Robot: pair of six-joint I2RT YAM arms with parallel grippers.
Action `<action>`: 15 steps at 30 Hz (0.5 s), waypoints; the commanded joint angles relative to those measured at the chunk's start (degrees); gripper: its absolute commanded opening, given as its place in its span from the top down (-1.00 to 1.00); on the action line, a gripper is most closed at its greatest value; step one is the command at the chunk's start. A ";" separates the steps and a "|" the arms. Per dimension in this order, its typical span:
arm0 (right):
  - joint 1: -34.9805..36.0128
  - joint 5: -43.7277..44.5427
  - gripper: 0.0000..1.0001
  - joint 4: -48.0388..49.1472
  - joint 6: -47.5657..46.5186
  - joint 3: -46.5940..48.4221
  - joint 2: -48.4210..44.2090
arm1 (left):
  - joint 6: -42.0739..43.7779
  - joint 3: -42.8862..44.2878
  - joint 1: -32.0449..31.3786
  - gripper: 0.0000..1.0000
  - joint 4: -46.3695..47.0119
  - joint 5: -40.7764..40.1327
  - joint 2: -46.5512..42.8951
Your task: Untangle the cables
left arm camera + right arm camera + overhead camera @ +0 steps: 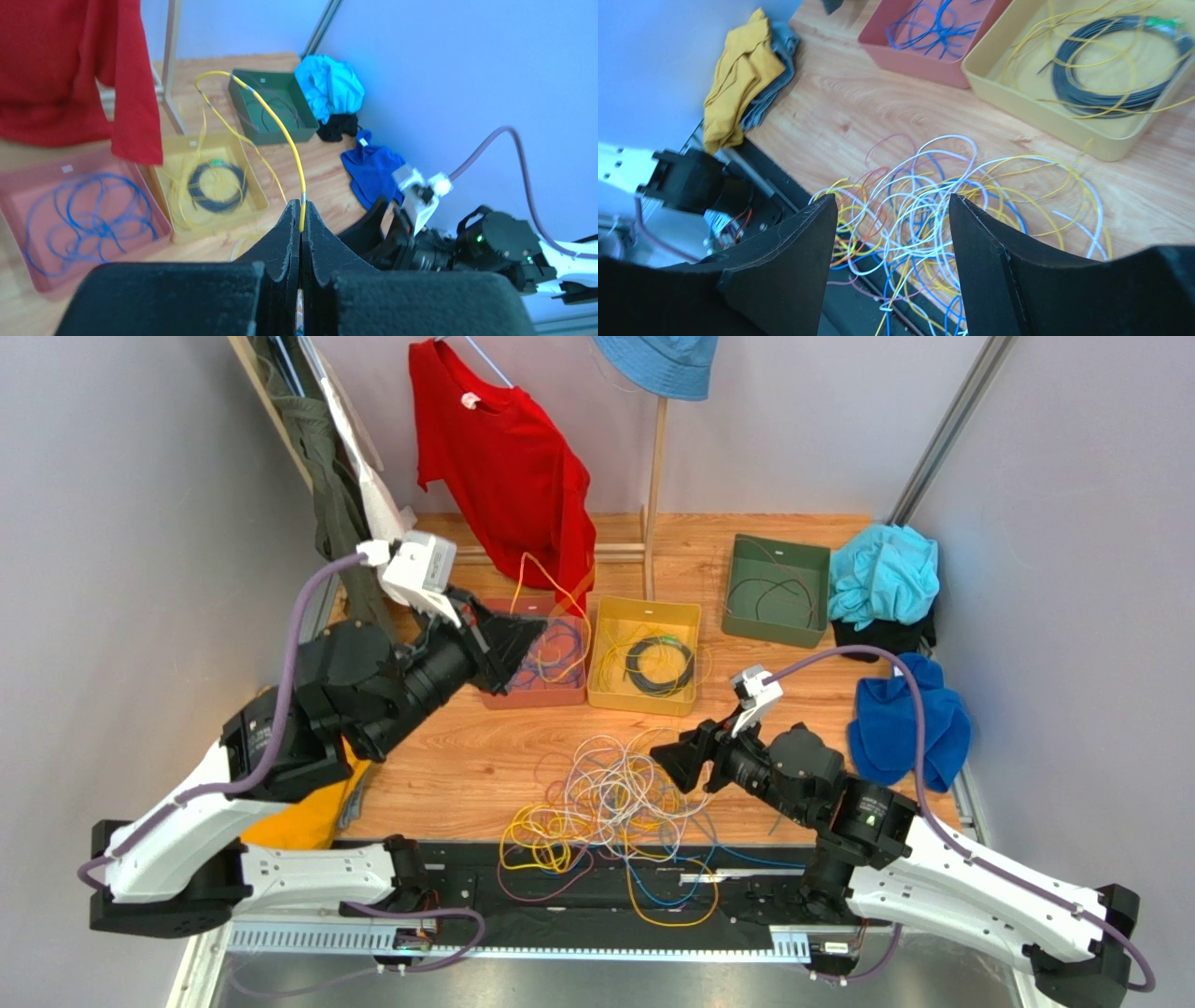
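A tangle of thin yellow, white, blue and purple cables lies on the wooden table near the front edge and spills onto the black base rail; it also shows in the right wrist view. My left gripper hangs above the red tray, shut on a yellow cable. That cable arcs up and away from the left gripper's tips toward the yellow tray. My right gripper is open and empty, hovering well above the tangle's right side, with the tangle seen between the jaws of this gripper.
A red tray holds blue cables, a yellow tray holds a black coil and yellow cable, and a green tray holds a dark cable. A red shirt hangs behind. Blue cloths lie at the right and a yellow cloth at the left.
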 commanded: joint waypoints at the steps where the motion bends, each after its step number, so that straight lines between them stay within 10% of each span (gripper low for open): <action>1: 1.67 -5.25 -0.28 3.73 0.85 -0.83 -0.91 | 10.70 9.96 -0.13 1.00 -7.66 0.54 8.23; 8: 2.64 -2.37 -0.28 0.92 0.76 -1.09 -4.24 | 14.13 25.08 -0.13 1.00 -11.80 1.86 15.54; 15: 2.72 8.44 -0.25 -9.27 2.60 0.31 -13.19 | 14.49 18.95 1.01 1.00 -7.33 1.59 18.97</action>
